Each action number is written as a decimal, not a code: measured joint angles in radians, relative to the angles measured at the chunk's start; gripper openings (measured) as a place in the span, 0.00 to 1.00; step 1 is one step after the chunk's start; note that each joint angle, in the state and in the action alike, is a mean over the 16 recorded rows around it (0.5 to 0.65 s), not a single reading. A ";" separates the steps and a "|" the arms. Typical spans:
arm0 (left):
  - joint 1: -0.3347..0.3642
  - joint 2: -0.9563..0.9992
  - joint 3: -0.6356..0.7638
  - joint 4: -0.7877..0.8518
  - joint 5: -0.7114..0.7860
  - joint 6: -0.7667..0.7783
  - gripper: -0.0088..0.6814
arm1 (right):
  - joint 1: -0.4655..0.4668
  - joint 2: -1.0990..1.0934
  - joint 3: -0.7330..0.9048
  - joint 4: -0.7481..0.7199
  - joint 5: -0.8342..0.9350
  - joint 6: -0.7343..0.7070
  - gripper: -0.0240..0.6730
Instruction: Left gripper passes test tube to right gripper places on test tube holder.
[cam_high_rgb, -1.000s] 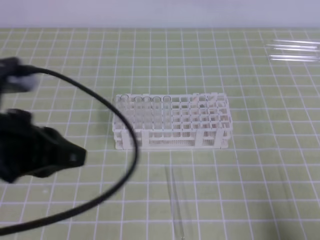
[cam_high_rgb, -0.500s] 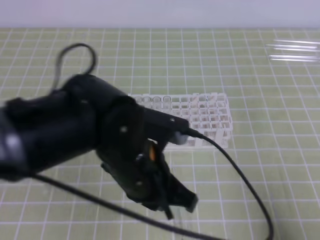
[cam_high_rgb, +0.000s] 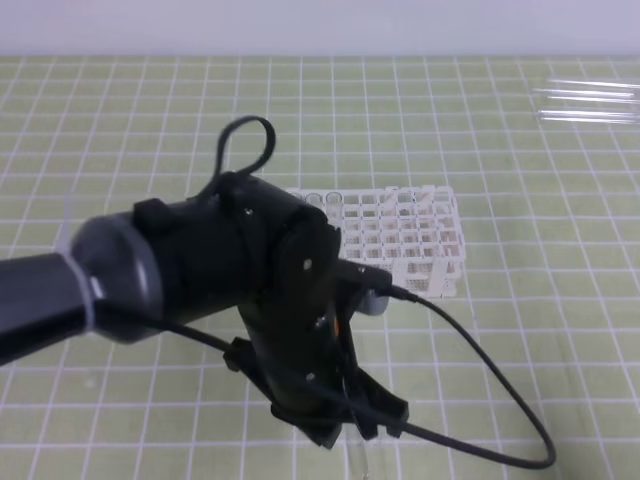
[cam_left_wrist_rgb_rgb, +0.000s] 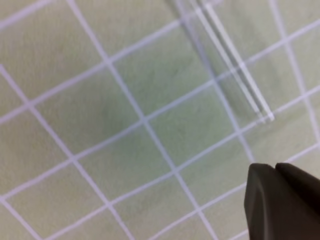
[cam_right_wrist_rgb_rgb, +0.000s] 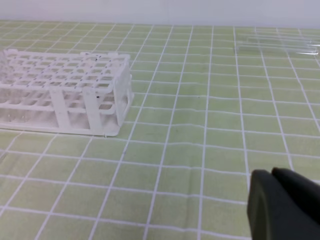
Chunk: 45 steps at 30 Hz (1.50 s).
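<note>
A clear test tube (cam_left_wrist_rgb_rgb: 231, 67) lies flat on the green grid mat; only its near end (cam_high_rgb: 358, 462) shows in the high view, below my left arm. My left gripper (cam_high_rgb: 362, 420) hangs just over that tube, jaws shut and empty, with its fingertips (cam_left_wrist_rgb_rgb: 275, 167) short of the tube's end. The white test tube holder (cam_high_rgb: 410, 238) stands behind the arm, partly hidden by it, with several tubes in its far row. My right gripper (cam_right_wrist_rgb_rgb: 271, 172) is shut and empty, low over the mat to the right of the holder (cam_right_wrist_rgb_rgb: 65, 95); the high view does not show it.
Spare clear tubes (cam_high_rgb: 588, 102) lie at the mat's far right corner, also seen as faint tubes (cam_right_wrist_rgb_rgb: 280, 45) from the right wrist. The left arm's black cable (cam_high_rgb: 480, 370) loops over the mat in front of the holder.
The left arm has swung in from the left edge to the middle and come forward and down over the lying tube. The holder and tube have not moved.
</note>
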 joint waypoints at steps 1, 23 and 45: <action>0.000 0.009 0.000 -0.006 0.004 -0.006 0.03 | 0.000 0.000 0.000 0.000 0.000 0.000 0.01; 0.000 0.146 -0.041 -0.118 -0.045 -0.103 0.60 | 0.000 0.000 0.000 0.000 0.000 0.000 0.01; -0.003 0.240 -0.042 -0.072 -0.091 -0.214 0.55 | 0.000 0.000 0.000 0.000 0.000 0.001 0.01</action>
